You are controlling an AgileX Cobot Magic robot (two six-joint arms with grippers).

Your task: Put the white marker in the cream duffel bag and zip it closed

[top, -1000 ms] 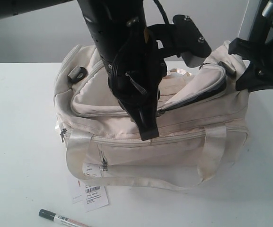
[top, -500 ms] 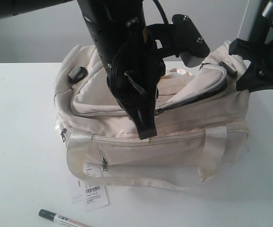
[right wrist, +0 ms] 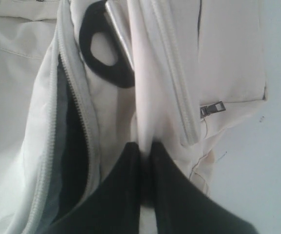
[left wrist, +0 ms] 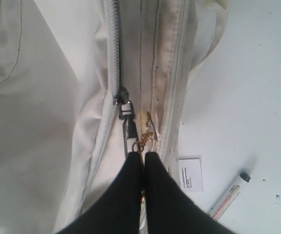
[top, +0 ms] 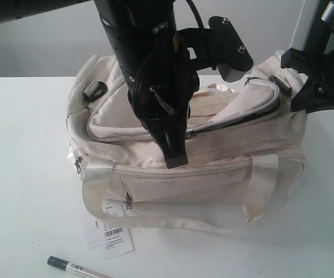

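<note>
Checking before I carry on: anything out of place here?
Yes. The white marker lies on the table in front of the cream duffel bag, not inside, though the left hand is shut on the zipper pull.

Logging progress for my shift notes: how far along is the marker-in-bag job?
Done: the cream duffel bag has its top zipper partly open, dark lining showing. In hand: the left claw pinches the zipper pull while the right claw pinches the bag's end fabric. Remaining: the white marker lies on the table; then zipping shut.
</note>
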